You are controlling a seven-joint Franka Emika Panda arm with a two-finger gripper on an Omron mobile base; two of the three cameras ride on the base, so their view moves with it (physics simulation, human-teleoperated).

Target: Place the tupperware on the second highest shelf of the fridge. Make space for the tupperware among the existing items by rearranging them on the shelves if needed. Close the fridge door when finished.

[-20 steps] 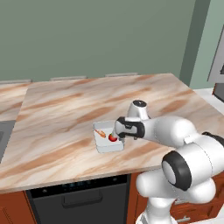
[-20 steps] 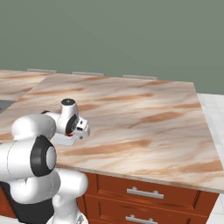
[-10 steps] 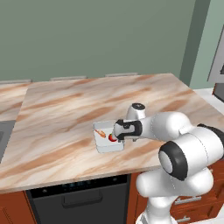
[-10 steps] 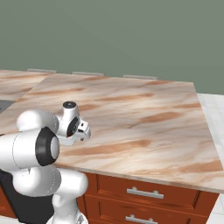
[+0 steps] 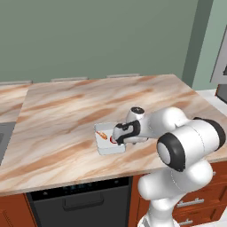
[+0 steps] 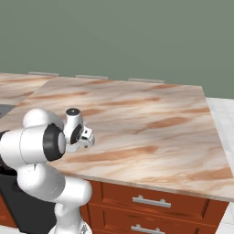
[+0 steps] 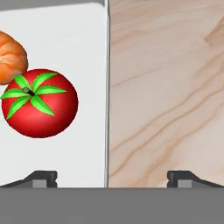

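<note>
The tupperware (image 5: 107,142), a shallow pale tray, lies on the marble counter (image 5: 66,115) near its front edge. In it are a red tomato (image 7: 40,103) and an orange carrot piece (image 7: 11,60). My gripper (image 5: 119,137) hangs low over the tray's right side, open. In the hand view my gripper (image 7: 113,177) straddles the tray's right wall (image 7: 107,87), with one fingertip (image 7: 41,177) over the tray's floor and the other (image 7: 183,177) over bare counter. Nothing is gripped. In the right base view the arm hides the tray. The fridge, its shelves and its door are out of view.
The counter's front edge (image 5: 88,179) runs just in front of the tray. Below it are a dark appliance front (image 5: 80,204) and wooden drawers (image 6: 151,201). A sink edge (image 5: 2,137) shows at the far left. A green wall (image 5: 97,35) backs the counter.
The hand has stayed at the tray's right side, jaws wide. The arm's elbow has risen.
</note>
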